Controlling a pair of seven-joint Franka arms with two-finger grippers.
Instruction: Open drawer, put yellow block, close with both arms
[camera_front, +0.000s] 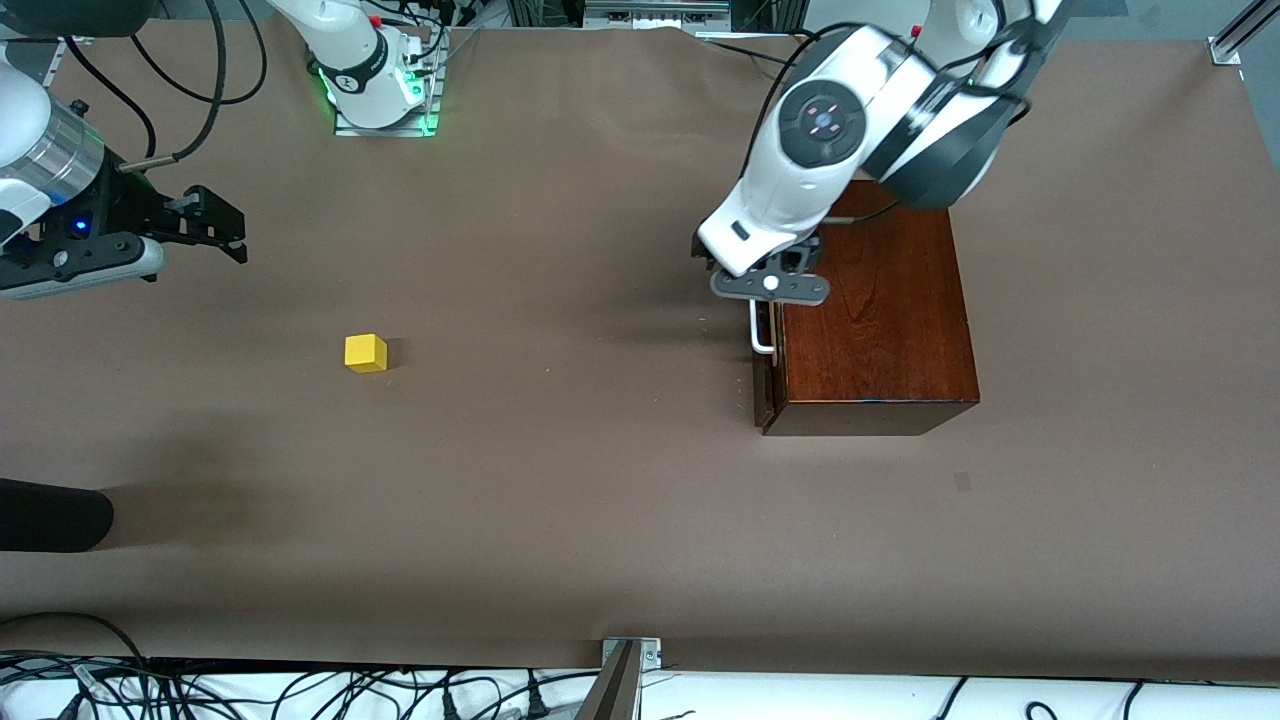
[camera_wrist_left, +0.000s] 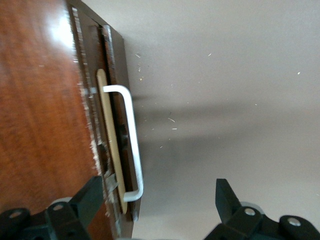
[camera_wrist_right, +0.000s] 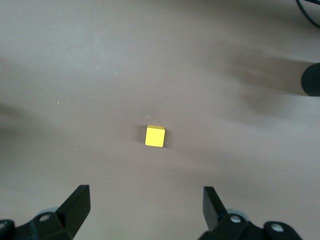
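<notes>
The yellow block (camera_front: 365, 353) sits alone on the brown table toward the right arm's end; it also shows in the right wrist view (camera_wrist_right: 155, 136). My right gripper (camera_front: 238, 232) is open and empty above the table, short of the block, with its fingers wide apart (camera_wrist_right: 146, 194). The dark mahogany box (camera_front: 880, 320) stands toward the left arm's end. The drawer front (camera_front: 766, 385) with its white handle (camera_front: 761, 335) looks pushed in. My left gripper (camera_front: 770, 298) is open over the handle's end (camera_wrist_left: 131, 192); one finger (camera_wrist_left: 92, 192) is over the box top, the other over the table.
A black rounded object (camera_front: 50, 515) juts over the table at the right arm's end, nearer the front camera than the block. A metal bracket (camera_front: 630, 655) sits at the table's front edge. Cables lie along that edge.
</notes>
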